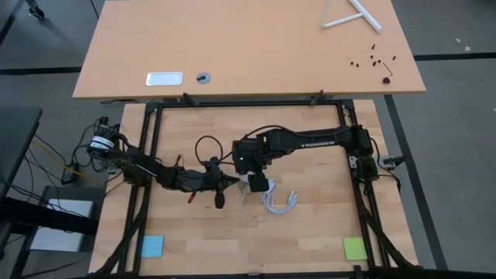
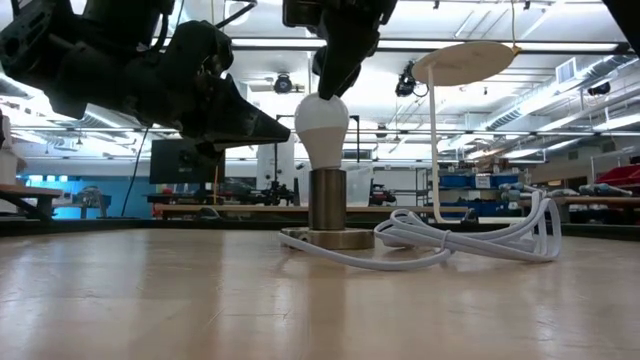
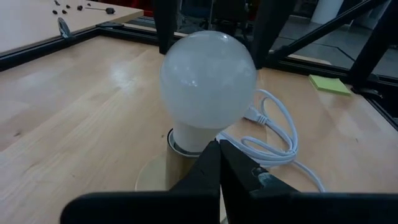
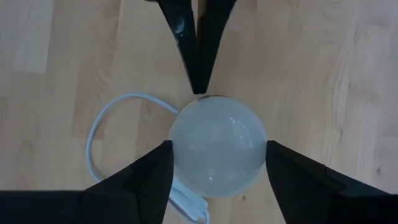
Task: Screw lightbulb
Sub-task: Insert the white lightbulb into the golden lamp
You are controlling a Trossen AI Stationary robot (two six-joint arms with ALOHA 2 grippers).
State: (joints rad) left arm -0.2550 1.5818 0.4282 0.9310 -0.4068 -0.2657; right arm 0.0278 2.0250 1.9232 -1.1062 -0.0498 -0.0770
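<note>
Your desk (image 1: 310, 232) is a pale wooden butcher-block surface inside a black frame, with a second, lighter tabletop (image 1: 248, 46) beyond it carrying a white triangular stand and a few small dark bits. A blue sticky note (image 1: 152, 246) lies at one near corner of the desk and a green sticky note (image 1: 354, 248) at the other.

Your right arm reaches in from the right side, and its right claw (image 4: 214, 165) hangs straight above the lightbulb (image 2: 321, 124). In the right wrist view its two dark fingers (image 4: 144, 171) stand on either side of the globe, spread about as wide as the bulb and right at its edges; you cannot tell for certain whether they press on the glass.

Your left arm lies low across the desk from the left, and the left claw (image 3: 219, 163) is pinched shut with nothing in it, its tip pointing at the lamp socket (image 2: 326, 200) just beside it.

The lightbulb is white and frosted, a smooth round globe narrowing to a short white neck. It stands upright in the brass-coloured cylindrical socket, which rises from a flat round base near the middle of the desk. A soft sheen shows on the upper curve of the globe.

A white power cord (image 2: 470, 235) lies in loose loops on the desk beside the socket base.
</note>
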